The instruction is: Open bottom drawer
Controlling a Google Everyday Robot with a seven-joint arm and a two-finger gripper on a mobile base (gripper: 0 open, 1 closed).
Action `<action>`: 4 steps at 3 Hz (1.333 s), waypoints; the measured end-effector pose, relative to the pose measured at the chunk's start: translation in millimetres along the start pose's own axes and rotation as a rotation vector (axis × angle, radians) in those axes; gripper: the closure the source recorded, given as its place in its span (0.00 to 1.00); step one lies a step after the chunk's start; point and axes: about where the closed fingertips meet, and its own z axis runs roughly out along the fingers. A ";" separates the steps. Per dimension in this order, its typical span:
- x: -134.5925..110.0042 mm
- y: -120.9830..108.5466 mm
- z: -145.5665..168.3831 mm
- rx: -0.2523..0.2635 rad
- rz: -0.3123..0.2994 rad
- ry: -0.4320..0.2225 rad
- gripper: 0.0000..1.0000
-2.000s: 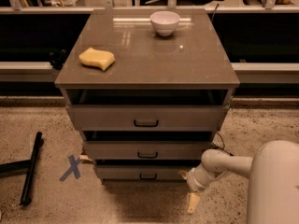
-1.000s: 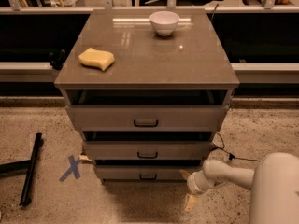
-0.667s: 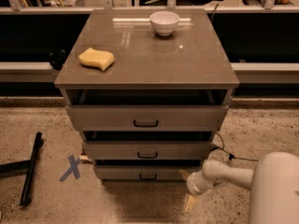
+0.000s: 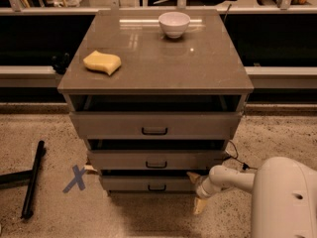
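Observation:
The bottom drawer (image 4: 129, 183) is the narrowest grey-beige front at the foot of the cabinet, with a small black bar handle (image 4: 157, 187) at its centre. It stands out only slightly from the cabinet. My gripper (image 4: 195, 191) is low at the drawer's right end, close to the floor, to the right of the handle. Its fingers are spread open and empty: one fingertip (image 4: 191, 175) lies by the drawer's right corner, the other (image 4: 198, 207) points down at the floor. My white arm (image 4: 233, 176) reaches in from the lower right.
The middle drawer (image 4: 124, 159) and the top drawer (image 4: 114, 125) sit above. A yellow sponge (image 4: 102, 62) and a white bowl (image 4: 174, 24) rest on the cabinet top. A black bar (image 4: 32, 178) and a blue tape X (image 4: 75, 178) lie on the floor at left. A cable (image 4: 234, 152) hangs at right.
The gripper has moved a little left and down, closer to the bottom drawer's right end. The drawers have not moved.

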 end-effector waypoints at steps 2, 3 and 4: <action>19.2 -24.6 31.6 -0.008 -0.021 -0.014 0.00; 29.2 -33.8 46.0 -0.017 -0.004 -0.032 0.00; 34.6 -33.6 52.1 -0.020 0.009 -0.044 0.18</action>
